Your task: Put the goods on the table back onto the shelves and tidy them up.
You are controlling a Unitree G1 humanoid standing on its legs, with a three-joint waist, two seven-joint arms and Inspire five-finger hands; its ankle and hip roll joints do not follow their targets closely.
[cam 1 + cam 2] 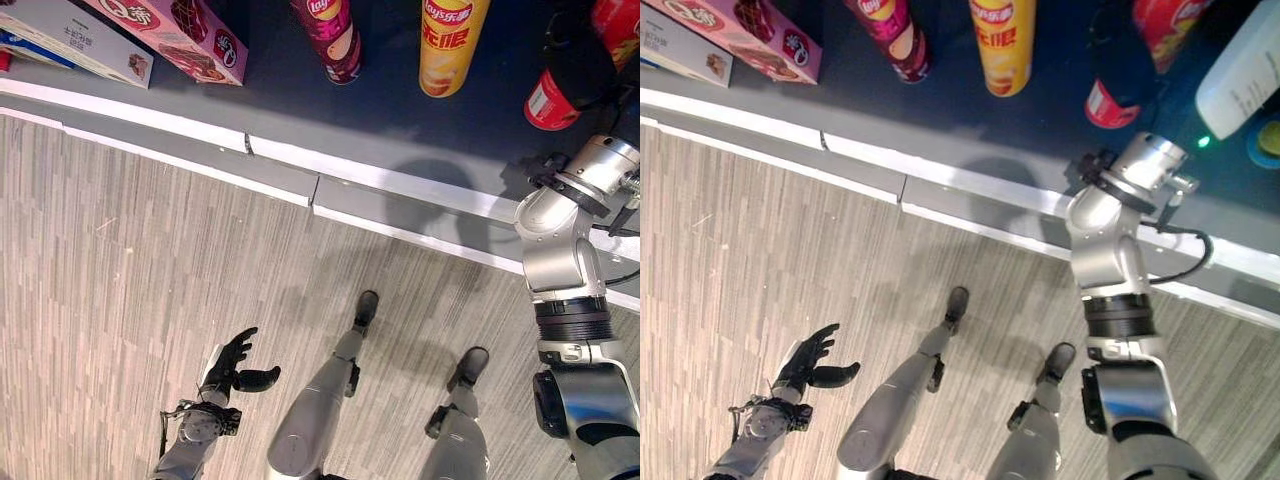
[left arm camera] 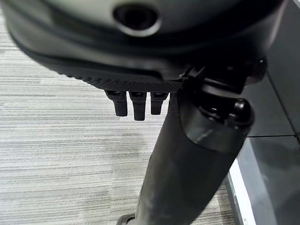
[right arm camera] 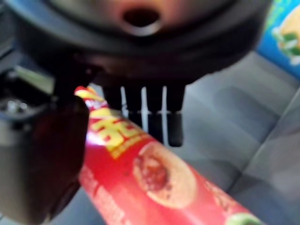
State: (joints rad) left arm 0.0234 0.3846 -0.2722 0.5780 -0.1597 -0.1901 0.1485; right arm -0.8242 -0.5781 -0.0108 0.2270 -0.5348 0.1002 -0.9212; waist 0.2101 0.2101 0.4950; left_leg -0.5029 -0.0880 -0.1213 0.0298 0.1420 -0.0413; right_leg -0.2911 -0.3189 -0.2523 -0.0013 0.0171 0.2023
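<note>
The red can point(image 3: 140, 183) lies across the right hand point(image 3: 61, 140), thumb on one side and fingers point(image 3: 140, 110) curled over the other: a grasp, apparently for setting it down on the dark surface. In the head views that hand is at the far right over the dark surface point(image 1: 400, 120), its dark bulk covering the can's top while the can's lower part stands out beneath. A yellow can point(image 1: 450, 45) and a maroon can point(image 1: 330, 35) stand upright further left, with a pink box point(image 1: 180, 35) beyond. The left hand point(image 1: 235, 365) hangs low over the floor point(image 1: 120, 260), fingers released, idle.
</note>
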